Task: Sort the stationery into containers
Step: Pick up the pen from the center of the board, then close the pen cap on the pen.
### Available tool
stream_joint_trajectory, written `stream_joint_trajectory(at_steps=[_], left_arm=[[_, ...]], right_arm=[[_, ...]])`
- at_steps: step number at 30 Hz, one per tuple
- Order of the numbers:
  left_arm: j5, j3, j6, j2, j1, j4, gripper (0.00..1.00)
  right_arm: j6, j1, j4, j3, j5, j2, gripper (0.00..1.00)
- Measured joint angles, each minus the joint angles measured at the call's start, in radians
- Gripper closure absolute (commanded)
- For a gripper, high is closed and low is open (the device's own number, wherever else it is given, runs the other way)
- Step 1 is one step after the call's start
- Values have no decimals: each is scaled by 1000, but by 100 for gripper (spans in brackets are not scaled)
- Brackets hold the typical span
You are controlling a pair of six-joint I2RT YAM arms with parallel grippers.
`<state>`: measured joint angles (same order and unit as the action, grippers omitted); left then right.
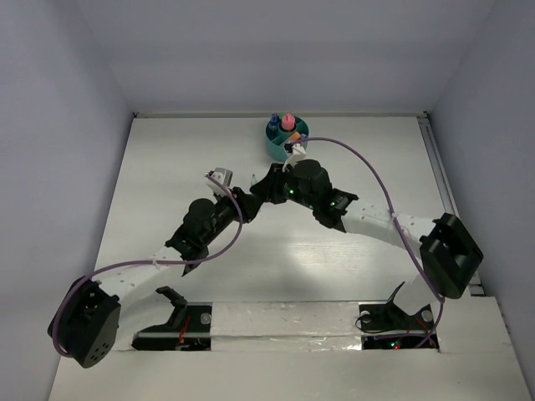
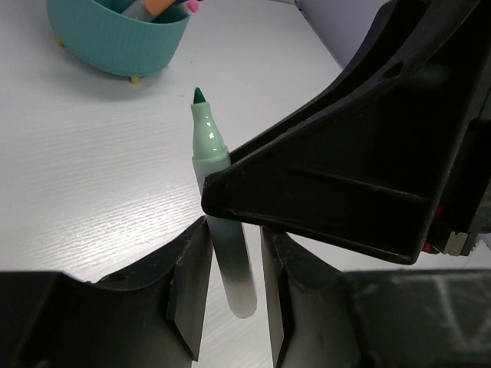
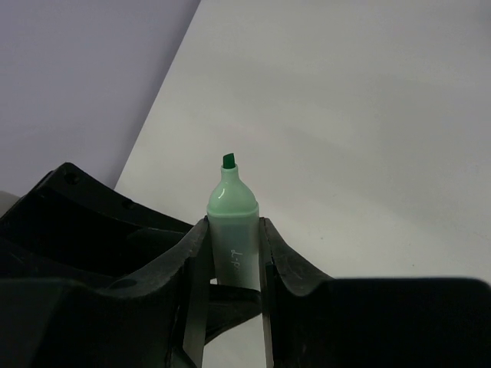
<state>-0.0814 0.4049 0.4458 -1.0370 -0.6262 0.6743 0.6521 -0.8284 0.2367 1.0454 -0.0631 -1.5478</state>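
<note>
Grained table [image 3: 345, 115]; right tool [image 3: 232, 234] clamps glossy highlighter [image 3: 232, 201].

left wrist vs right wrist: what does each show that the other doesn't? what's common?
Left wrist only: the teal cup with items in it, and the highlighter's rear end sitting between the left jaws. Right wrist only: faint writing on the barrel, and the right jaws closed on its sides. Both: the same uncapped green highlighter, its dark tip bare, over the white table.
</note>
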Motion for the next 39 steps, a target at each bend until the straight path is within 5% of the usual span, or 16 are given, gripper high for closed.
stream_joint_trajectory(at_steps=[8, 13, 17, 20, 23, 24, 28, 35, 39], left_arm=[[-55, 0, 0, -48, 0, 6, 74], [-51, 2, 1, -49, 6, -1, 100], [-48, 3, 1, -48, 5, 1, 100], [-49, 3, 0, -48, 5, -2, 100], [-49, 3, -5, -47, 4, -3, 100], [-49, 3, -7, -47, 4, -4, 100], [-49, 3, -14, -45, 5, -8, 100], [-52, 3, -16, -27, 5, -12, 100], [-64, 3, -14, -27, 5, -11, 100]], right_arm=[[-1, -3, 4, 0, 8, 0, 100], [-9, -5, 5, 0, 23, 9, 100], [-14, -5, 7, -2, 30, 12, 97], [-19, -5, 7, -11, 36, 20, 58], [-32, -5, -17, -14, 62, 43, 34], [-42, -5, -29, -15, 71, 57, 32], [-81, 5, -86, -52, 132, 182, 34], [-91, 207, -232, -237, 213, 445, 68], [-95, 370, -367, -342, 268, 477, 78]])
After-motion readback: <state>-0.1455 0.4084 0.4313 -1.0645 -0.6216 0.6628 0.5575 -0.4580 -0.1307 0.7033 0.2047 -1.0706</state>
